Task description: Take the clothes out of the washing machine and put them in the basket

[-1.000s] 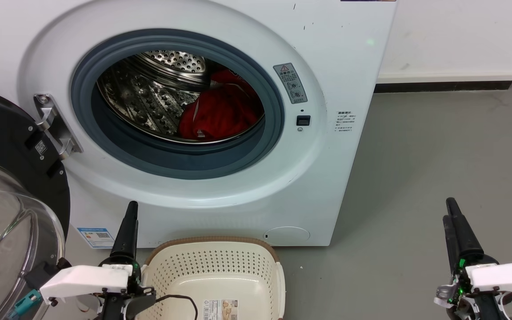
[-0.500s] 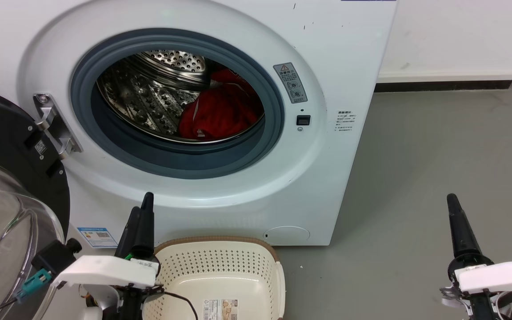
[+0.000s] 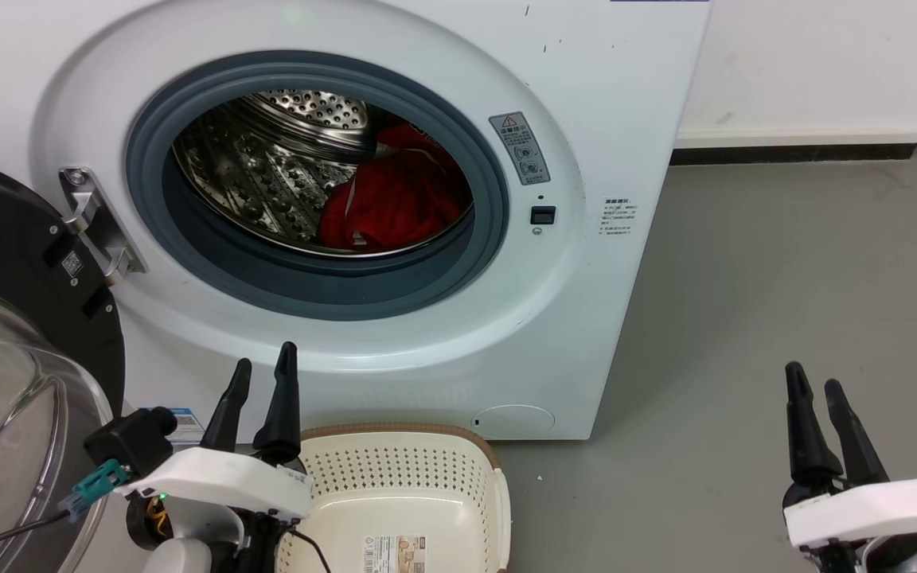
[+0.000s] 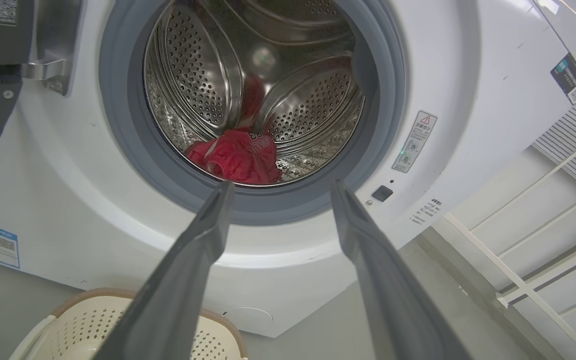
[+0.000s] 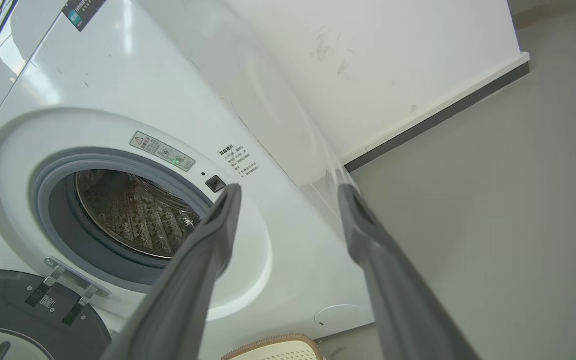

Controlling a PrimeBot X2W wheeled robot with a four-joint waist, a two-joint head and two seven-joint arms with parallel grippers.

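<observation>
The white washing machine [image 3: 602, 95] stands with its dark glass door [image 3: 5, 263] swung open to the left. Red clothes [image 3: 395, 199] with a white stripe lie low in the steel drum, right of centre; the left wrist view also has the clothes [image 4: 240, 157] with white lettering. The cream basket [image 3: 407, 485] with a brown rim sits on the floor before the machine, with a paper label on its bottom. My left gripper [image 3: 263, 372] is open just left of the basket, aimed at the porthole. My right gripper [image 3: 811, 382] is open over the floor at the right.
Grey floor [image 3: 785, 278] spreads to the right of the machine up to a white wall with a dark skirting [image 3: 801, 151]. The open door's clear bowl [image 3: 13, 414] bulges out close to my left arm. A white slatted frame [image 4: 558, 210] stands at the machine's right.
Both grippers have stayed open. My left gripper has moved right and forward toward the basket's left rim. My right gripper has turned.
</observation>
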